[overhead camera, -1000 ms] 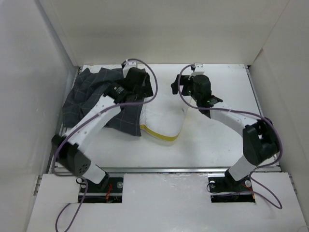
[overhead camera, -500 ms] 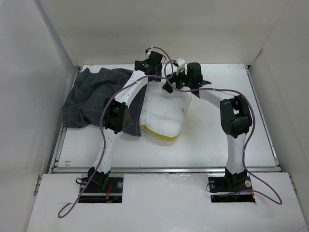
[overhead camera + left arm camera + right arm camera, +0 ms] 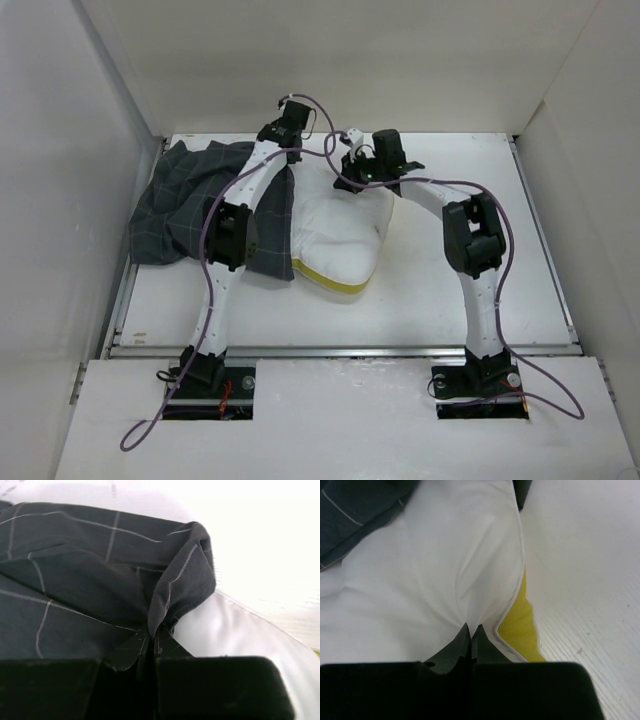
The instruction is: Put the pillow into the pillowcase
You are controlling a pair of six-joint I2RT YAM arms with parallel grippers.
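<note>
The white pillow (image 3: pixel 340 235) with its yellow edge (image 3: pixel 335 280) lies mid-table, its left part under the dark checked pillowcase (image 3: pixel 185 205). My left gripper (image 3: pixel 283 140) reaches to the far side and is shut on a pinched fold of the pillowcase (image 3: pixel 175 587) at its hem, with white pillow (image 3: pixel 240 630) showing beside it. Just to the right, my right gripper (image 3: pixel 352 168) is shut on a pinch of the pillow's white fabric (image 3: pixel 445 580) near the yellow edge (image 3: pixel 520 625). A corner of pillowcase (image 3: pixel 355 510) shows at the upper left of the right wrist view.
White walls (image 3: pixel 60 200) enclose the table on the left, back and right. The pillowcase bunches against the left wall. Purple cables (image 3: pixel 330 150) loop over both wrists. Bare white tabletop (image 3: pixel 470 270) lies right of the pillow.
Both arms came down to the far edge of the pillow. Both grippers went from open to shut, the left on the pillowcase hem, the right on the pillow fabric.
</note>
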